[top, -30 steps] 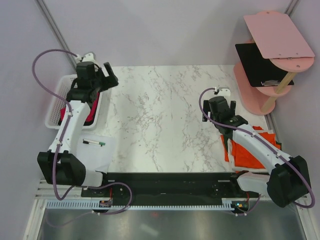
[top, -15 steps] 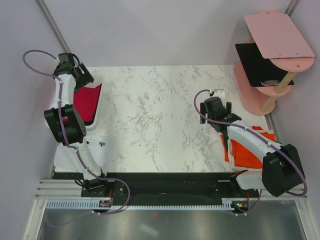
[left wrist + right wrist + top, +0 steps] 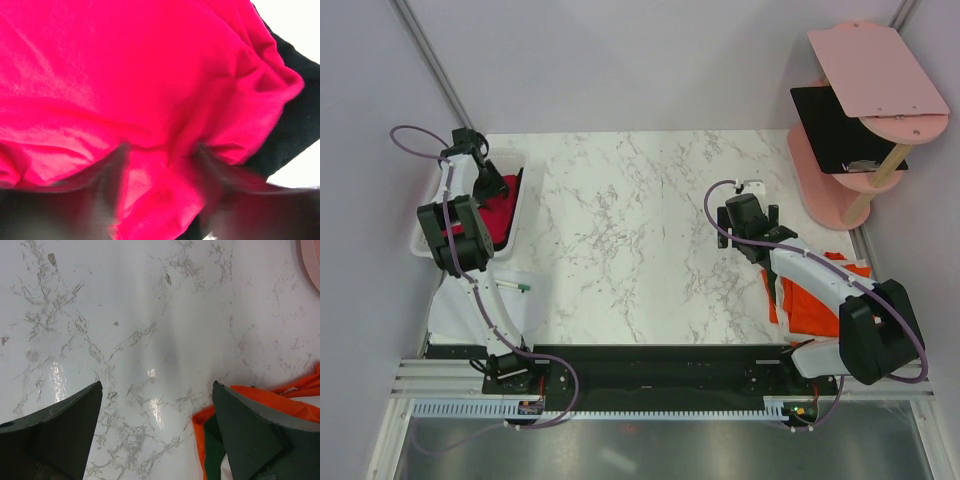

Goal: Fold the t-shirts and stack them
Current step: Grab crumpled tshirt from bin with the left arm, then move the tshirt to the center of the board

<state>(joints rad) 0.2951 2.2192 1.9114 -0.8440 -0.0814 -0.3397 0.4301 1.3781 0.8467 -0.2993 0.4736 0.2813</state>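
A crimson red t-shirt (image 3: 498,215) lies crumpled in the white mesh basket (image 3: 424,236) at the table's left. My left gripper (image 3: 486,184) is down in the basket on it. In the left wrist view the red shirt (image 3: 125,75) fills the frame and a black shirt (image 3: 295,130) lies under it at the right. The left gripper (image 3: 160,182) is blurred, its fingers apart and pressed into the red cloth. Folded orange-red shirts (image 3: 815,300) lie at the right edge, and their corner shows in the right wrist view (image 3: 260,400). My right gripper (image 3: 748,222) (image 3: 156,386) is open and empty above bare marble beside them.
A white sheet with a pen (image 3: 508,287) lies near the left arm's base. A pink tiered shelf (image 3: 865,90) holding a flat black board (image 3: 832,125) stands at the back right. The marble table (image 3: 630,230) stretches between the arms.
My left arm has swung round and lowered its gripper into the basket onto the red shirt. My right gripper has shifted slightly left and stays open.
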